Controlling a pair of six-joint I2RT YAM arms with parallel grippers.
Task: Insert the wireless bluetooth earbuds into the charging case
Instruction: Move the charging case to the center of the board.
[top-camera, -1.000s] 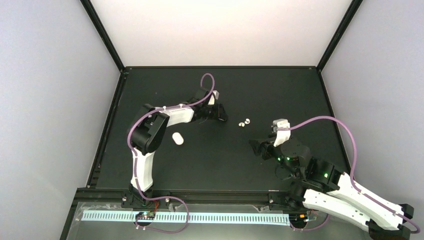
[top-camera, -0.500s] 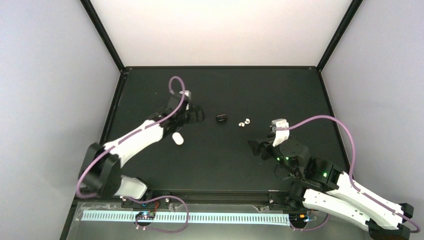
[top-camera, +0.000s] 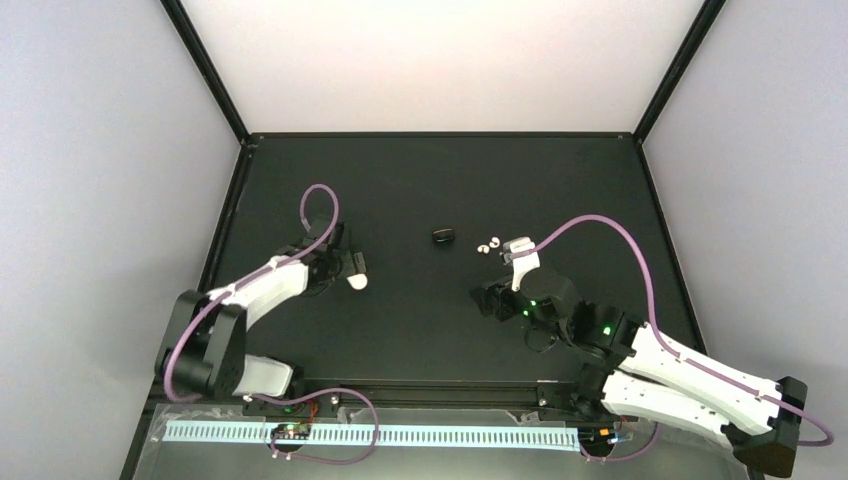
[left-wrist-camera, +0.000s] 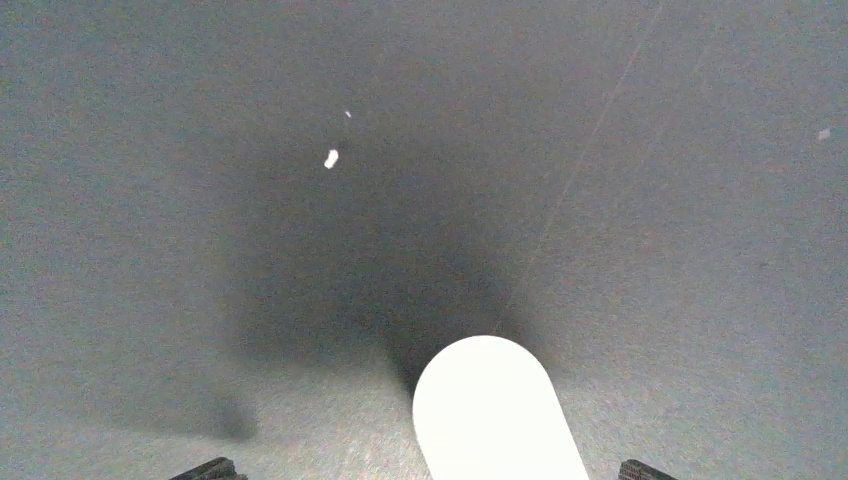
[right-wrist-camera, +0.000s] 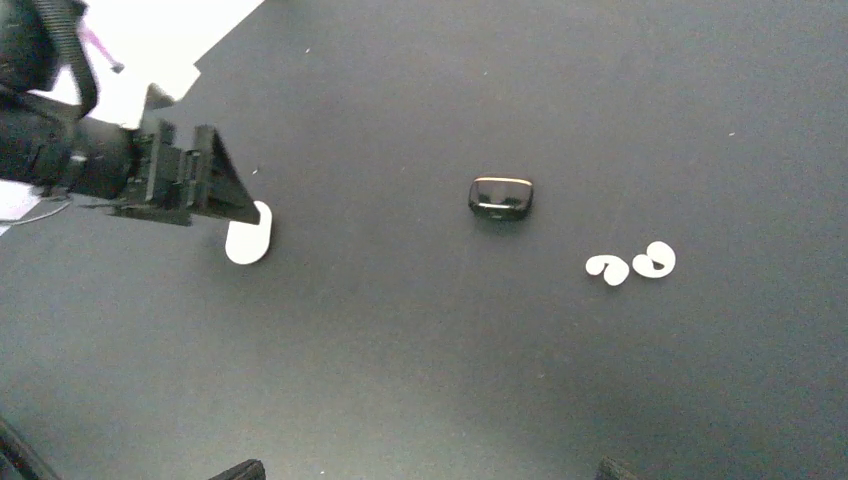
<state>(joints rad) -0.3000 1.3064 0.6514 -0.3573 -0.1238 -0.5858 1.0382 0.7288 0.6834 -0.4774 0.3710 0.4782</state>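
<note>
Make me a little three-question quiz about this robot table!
1. Count: how many tiny glossy white earbuds lie near the small black rounded case?
2. Pick one: what sits between the open fingers of the left gripper?
A. the white pebble-shaped case
B. the black case
C. the earbuds
3. True or false: the right gripper is shut on an earbud.

Key
1. Two.
2. A.
3. False: the right gripper is open and holds nothing.
</note>
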